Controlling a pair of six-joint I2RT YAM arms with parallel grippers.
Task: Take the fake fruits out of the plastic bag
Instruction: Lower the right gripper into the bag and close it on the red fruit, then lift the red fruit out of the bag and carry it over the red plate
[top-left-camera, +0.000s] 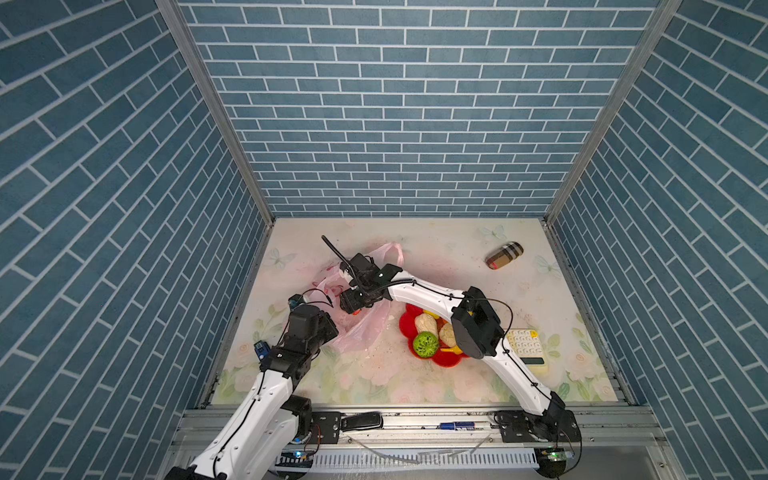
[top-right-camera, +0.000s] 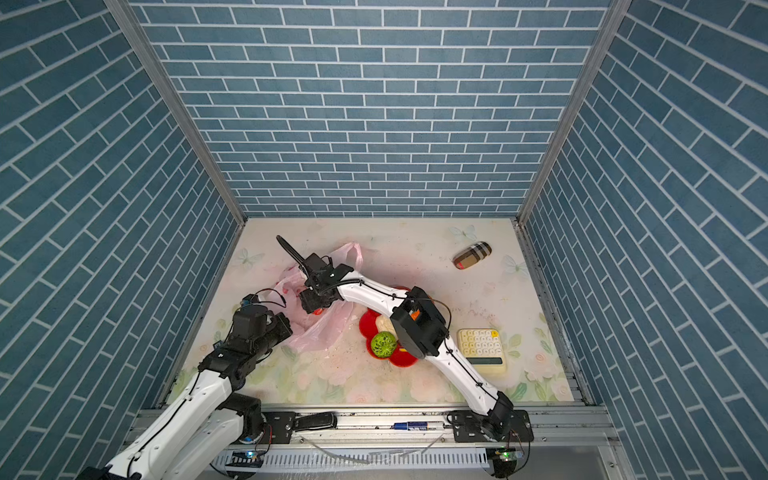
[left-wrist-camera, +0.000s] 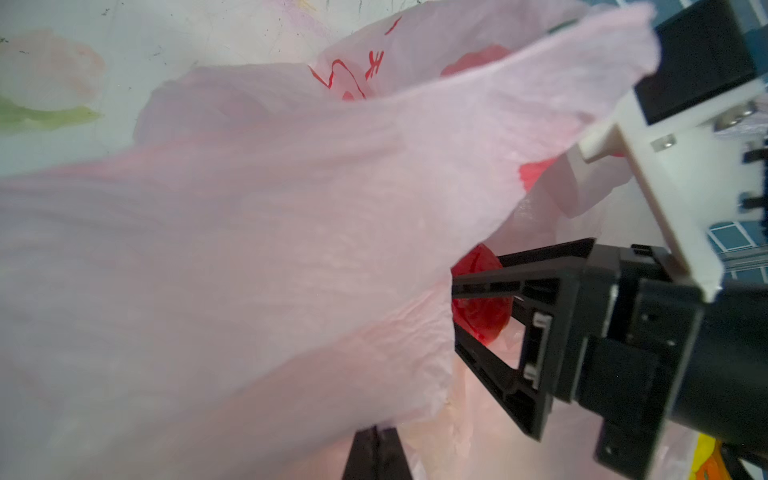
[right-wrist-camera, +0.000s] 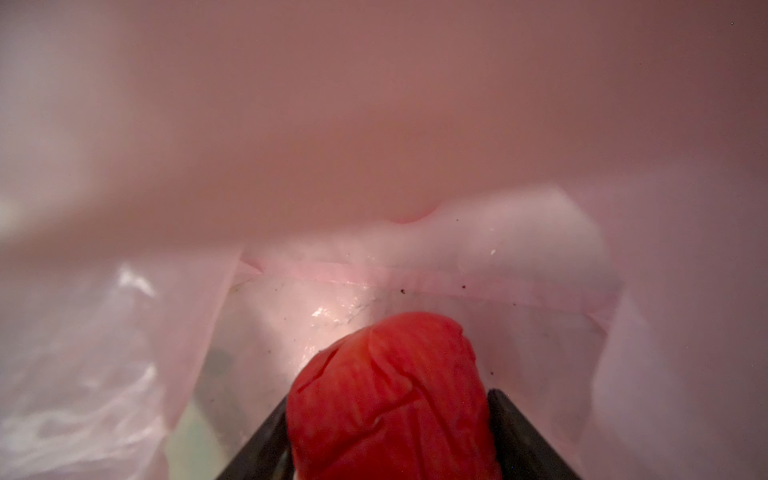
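The pale-pink plastic bag (top-left-camera: 365, 328) lies crumpled left of centre in both top views. My left gripper (left-wrist-camera: 376, 432) is shut on the bag's (left-wrist-camera: 249, 228) edge and holds its mouth up. My right gripper (right-wrist-camera: 390, 397) reaches inside the bag (right-wrist-camera: 374, 145) and is shut on a wrinkled red fruit (right-wrist-camera: 386, 365), with one finger against each side of it. The left wrist view shows that red fruit (left-wrist-camera: 478, 307) between the right fingers (left-wrist-camera: 498, 282). Two cream fruits (top-left-camera: 427, 324), a bumpy green ball (top-left-camera: 425, 344) and a yellow banana (top-left-camera: 451, 351) lie in the red dish (top-left-camera: 446, 360).
My right forearm passes over the red dish (top-right-camera: 403, 359). A cream keypad (top-left-camera: 525, 347) lies right of the dish and a plaid case (top-left-camera: 504, 257) at the back right. A marker (top-left-camera: 461, 425) rests on the front rail. Blue brick walls enclose three sides.
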